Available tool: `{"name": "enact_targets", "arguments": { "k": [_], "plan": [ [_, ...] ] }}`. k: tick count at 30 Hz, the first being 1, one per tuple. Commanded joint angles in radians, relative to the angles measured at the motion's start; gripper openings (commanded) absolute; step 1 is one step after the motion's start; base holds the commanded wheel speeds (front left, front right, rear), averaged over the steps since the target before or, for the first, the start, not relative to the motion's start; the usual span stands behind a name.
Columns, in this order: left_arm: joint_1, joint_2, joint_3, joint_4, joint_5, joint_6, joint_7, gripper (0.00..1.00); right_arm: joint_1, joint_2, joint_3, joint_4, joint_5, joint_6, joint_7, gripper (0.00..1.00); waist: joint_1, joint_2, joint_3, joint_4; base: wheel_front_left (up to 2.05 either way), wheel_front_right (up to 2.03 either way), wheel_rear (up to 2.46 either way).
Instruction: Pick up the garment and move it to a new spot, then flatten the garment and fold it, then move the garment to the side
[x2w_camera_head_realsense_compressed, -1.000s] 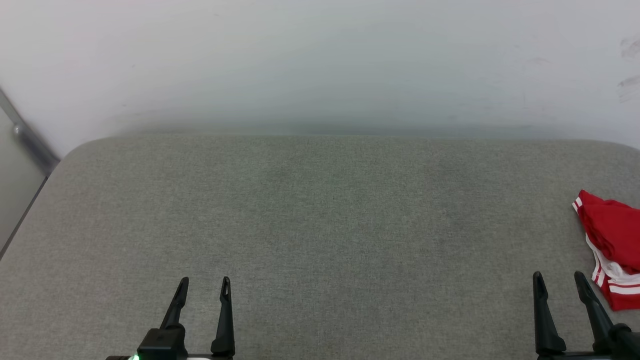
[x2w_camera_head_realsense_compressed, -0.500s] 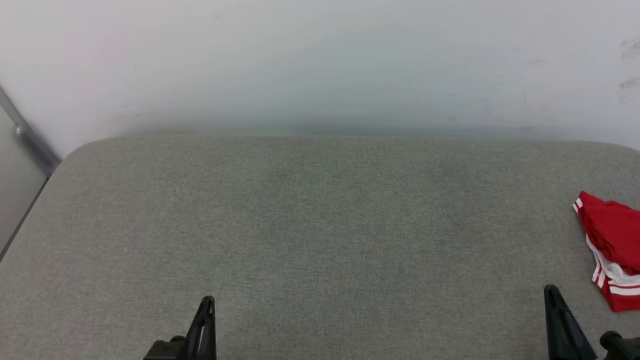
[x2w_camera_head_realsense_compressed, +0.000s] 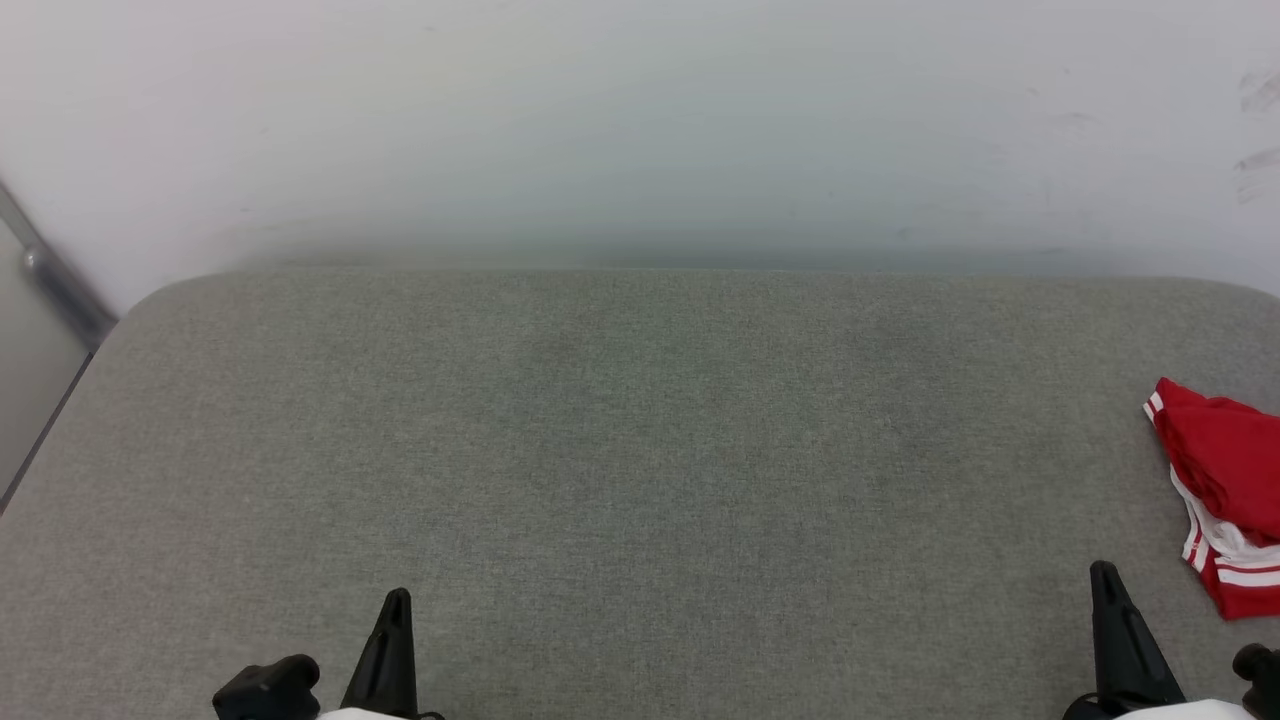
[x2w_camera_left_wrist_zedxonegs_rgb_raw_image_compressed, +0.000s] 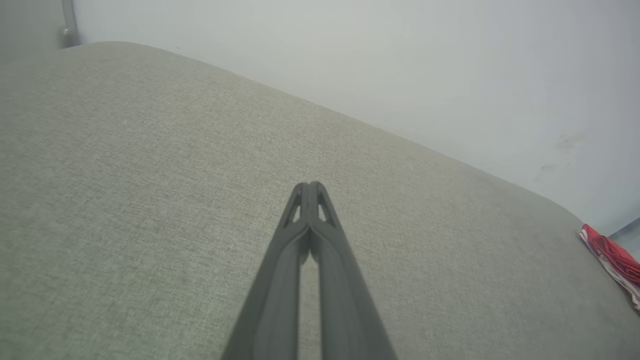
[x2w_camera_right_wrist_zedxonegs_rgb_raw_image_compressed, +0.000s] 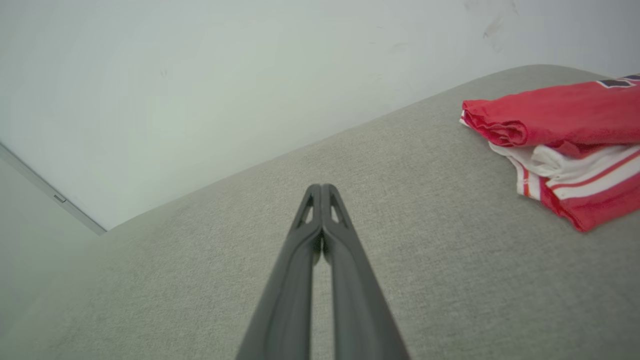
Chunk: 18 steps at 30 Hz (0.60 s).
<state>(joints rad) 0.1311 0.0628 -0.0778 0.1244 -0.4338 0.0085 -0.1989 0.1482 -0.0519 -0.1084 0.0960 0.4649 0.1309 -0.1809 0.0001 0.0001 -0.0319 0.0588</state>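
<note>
Left gripper and right gripper drawing back, jaws closed empty, garment lying unmoved, lengthwise near-to-far at cushion's right edge

The grey surface is matt woven cloth; the garment smooth cloth.

The desk is a broad flat pad covered in grey woven fabric, with rounded far corners and its far edge against a pale wall. The garment lies on it at the far right side as a folded bundle. Its upper fold is red, with white cloth and red-and-white striped trim showing beneath, toward the near side.
</note>
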Motion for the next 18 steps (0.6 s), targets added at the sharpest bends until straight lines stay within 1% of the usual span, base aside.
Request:
{"name": "enact_targets", "arguments": {
  "k": [1,18],
  "plan": [
    [-0.03,0.008,0.007,-0.009,-0.04,-0.005,0.006,0.0,-0.03,-0.002,0.0,-0.01,0.037,0.0,0.008,0.0,0.0,-0.0001,0.0,-0.001,0.0,0.0,0.0],
    [-0.082,0.018,0.03,0.022,-0.325,-0.038,0.063,0.0,-0.086,-0.003,0.0,0.027,0.3,0.0,0.075,0.0,0.0,-0.0001,0.006,-0.01,0.0,0.0,0.0]
  ]
}}
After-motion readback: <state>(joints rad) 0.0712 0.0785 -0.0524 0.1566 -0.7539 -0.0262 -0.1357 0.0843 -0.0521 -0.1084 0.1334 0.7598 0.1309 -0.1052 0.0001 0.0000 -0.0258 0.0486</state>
